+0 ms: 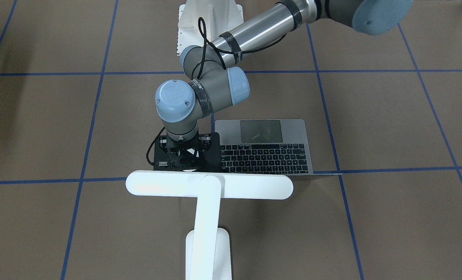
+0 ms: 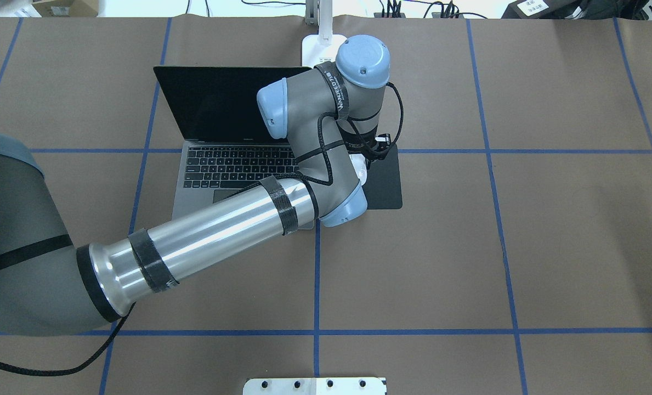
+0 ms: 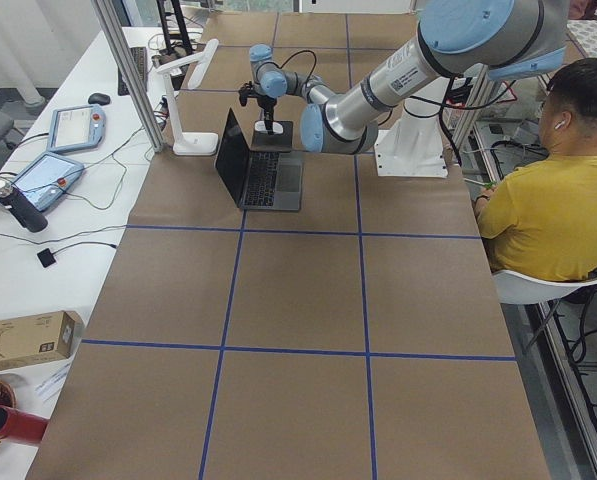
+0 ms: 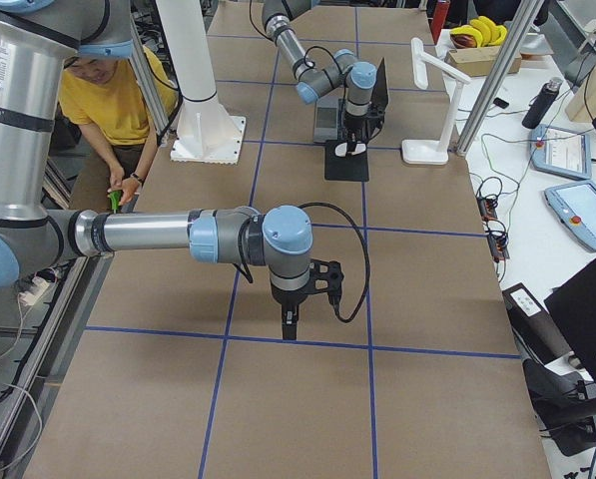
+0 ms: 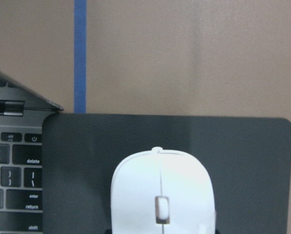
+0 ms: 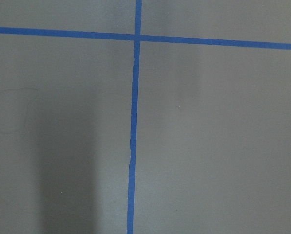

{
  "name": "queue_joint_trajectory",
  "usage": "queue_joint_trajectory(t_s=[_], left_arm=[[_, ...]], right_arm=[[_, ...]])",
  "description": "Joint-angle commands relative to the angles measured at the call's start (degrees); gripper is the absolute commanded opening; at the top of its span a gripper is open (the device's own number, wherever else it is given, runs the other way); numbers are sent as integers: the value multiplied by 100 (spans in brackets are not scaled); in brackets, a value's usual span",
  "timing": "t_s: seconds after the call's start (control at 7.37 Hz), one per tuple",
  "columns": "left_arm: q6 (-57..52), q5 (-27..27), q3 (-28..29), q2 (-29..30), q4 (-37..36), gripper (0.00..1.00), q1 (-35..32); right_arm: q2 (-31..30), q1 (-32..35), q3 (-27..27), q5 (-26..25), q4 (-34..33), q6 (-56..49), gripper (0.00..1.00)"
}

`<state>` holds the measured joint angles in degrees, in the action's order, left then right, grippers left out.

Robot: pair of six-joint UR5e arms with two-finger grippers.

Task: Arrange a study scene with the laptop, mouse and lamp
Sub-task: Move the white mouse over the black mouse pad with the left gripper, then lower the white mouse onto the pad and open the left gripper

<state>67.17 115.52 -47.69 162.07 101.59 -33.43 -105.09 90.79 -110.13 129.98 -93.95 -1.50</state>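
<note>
Laptop (image 2: 232, 164) and lamp (image 1: 209, 186) are placed. Mouse (image 5: 162, 192) rests on the pad (image 5: 242, 161), lower centre, under the left hand (image 1: 181, 160); grip cannot be told.

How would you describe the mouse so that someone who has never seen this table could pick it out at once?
Find the open grey laptop on the brown table. A flat black pad lies beside it, by the return key, and the mouse sits on that pad. It is a small glossy white oval with a scroll wheel, unlike the tall white T-shaped lamp.
</note>
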Motion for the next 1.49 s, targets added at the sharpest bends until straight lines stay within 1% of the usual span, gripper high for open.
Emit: queue_joint_trajectory(t_s=[0.0, 0.14, 0.27, 0.54, 0.68, 0.81, 0.95, 1.09, 1.22, 1.36], left_arm=[[-2, -12, -99, -52, 27, 100, 100], [-11, -12, -335, -148, -8, 100, 91], [-11, 31, -929, -454, -104, 100, 65], [-19, 58, -2351, -1156, -891, 100, -84], [-28, 58, -3542, -1935, -1165, 100, -180], [-185, 58, -4642, -2839, -1255, 100, -312], [-900, 50, -5644, -3631, -1552, 100, -513], [-1777, 49, -6481, -4361, -2042, 100, -811], [-2499, 58, -7012, -5090, -2195, 100, -1188], [-3394, 145, -7278, -5759, -2197, 100, -1757]], right_arm=[[-12, 0, 0, 2, 9, 1, 100], [-12, 0, 0, 2, 9, 1, 100], [-12, 0, 35, -7, 17, 1, 100], [-12, 9, 149, -16, 53, 1, 100], [-29, 18, 158, -25, 53, 18, 100], [-21, 18, 158, -25, 53, 27, 100], [-3, 18, 210, -25, 61, 70, 100], [40, 18, 228, -25, 79, 80, 100], [49, 18, 237, -25, 166, 88, 100], [50, 9, 255, -16, 184, 88, 100]])
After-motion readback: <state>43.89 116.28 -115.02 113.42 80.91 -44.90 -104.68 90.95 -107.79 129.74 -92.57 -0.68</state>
